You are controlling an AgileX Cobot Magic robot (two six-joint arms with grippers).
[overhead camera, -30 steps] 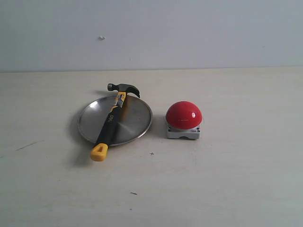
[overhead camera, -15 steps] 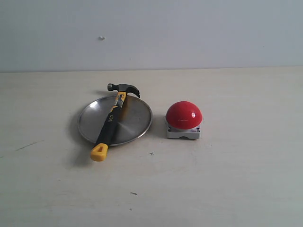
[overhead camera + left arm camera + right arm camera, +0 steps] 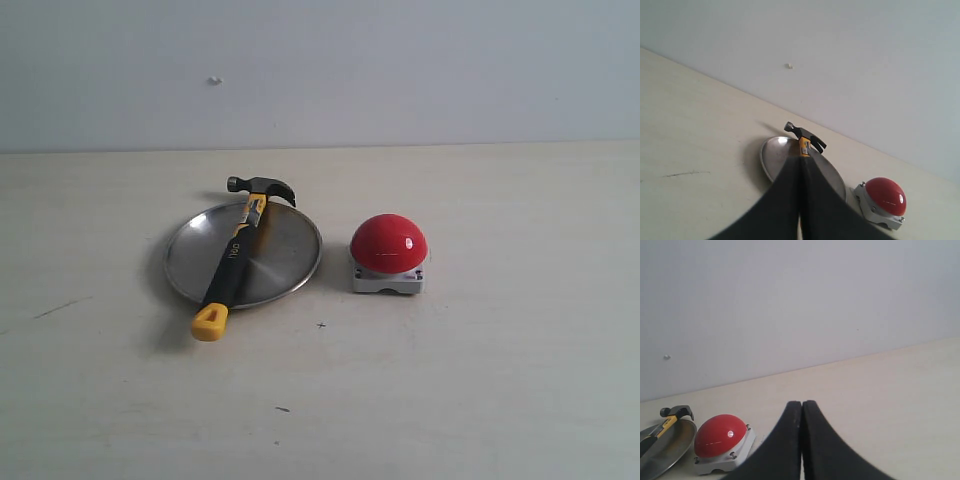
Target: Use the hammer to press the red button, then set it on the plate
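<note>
The claw hammer [image 3: 238, 252] lies across the steel plate [image 3: 287, 256], with the red button [image 3: 388, 243] just beside it. The left gripper [image 3: 800, 165] and right gripper [image 3: 802, 405] each have their fingers pressed together, holding nothing.

The hammer [image 3: 236, 254] lies across the plate [image 3: 285, 262], beside the red button [image 3: 388, 243].

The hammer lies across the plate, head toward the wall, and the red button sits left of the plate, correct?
No. In the exterior view the red button sits right of the plate. The hammer does lie across the plate, head toward the wall.
</note>
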